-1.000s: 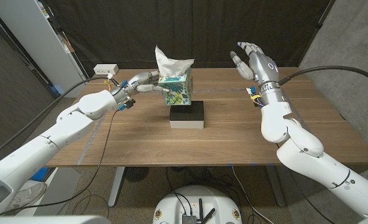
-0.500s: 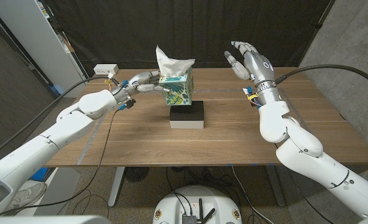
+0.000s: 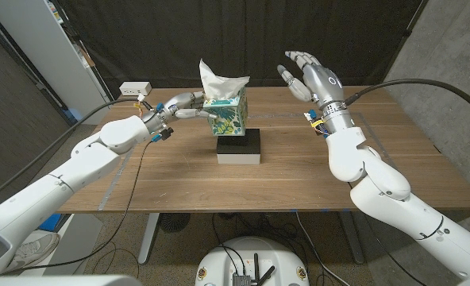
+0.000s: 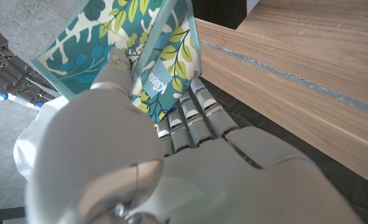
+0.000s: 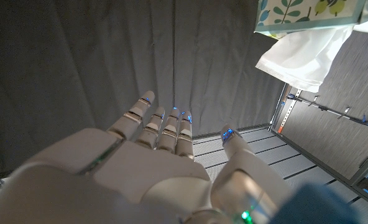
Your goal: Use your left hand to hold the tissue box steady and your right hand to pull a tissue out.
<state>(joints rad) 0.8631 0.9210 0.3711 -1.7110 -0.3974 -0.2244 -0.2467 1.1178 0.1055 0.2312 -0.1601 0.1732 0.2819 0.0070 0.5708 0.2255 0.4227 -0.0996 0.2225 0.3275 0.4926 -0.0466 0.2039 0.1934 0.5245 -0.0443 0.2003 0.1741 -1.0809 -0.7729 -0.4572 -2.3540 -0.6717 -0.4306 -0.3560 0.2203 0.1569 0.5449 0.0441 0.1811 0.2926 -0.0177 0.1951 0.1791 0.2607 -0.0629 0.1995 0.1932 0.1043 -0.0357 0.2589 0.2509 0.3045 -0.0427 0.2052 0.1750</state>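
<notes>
Left hand (image 3: 181,106) clamped on side of leaf-patterned teal tissue box (image 3: 227,117), held above black-and-white block (image 3: 239,147) mid-surface. Right hand (image 3: 305,73) raised, fingers apart, empty, beside white tissue (image 3: 217,79); tissue lies toward robot's left, sticking upward.

A teal, green and white leaf pattern is seen on the tissue box (image 3: 228,115), topped by a white tissue (image 3: 217,79). A black-and-white block (image 3: 239,147) and brown wood-grain worktop (image 3: 179,171) are shown beneath.
</notes>
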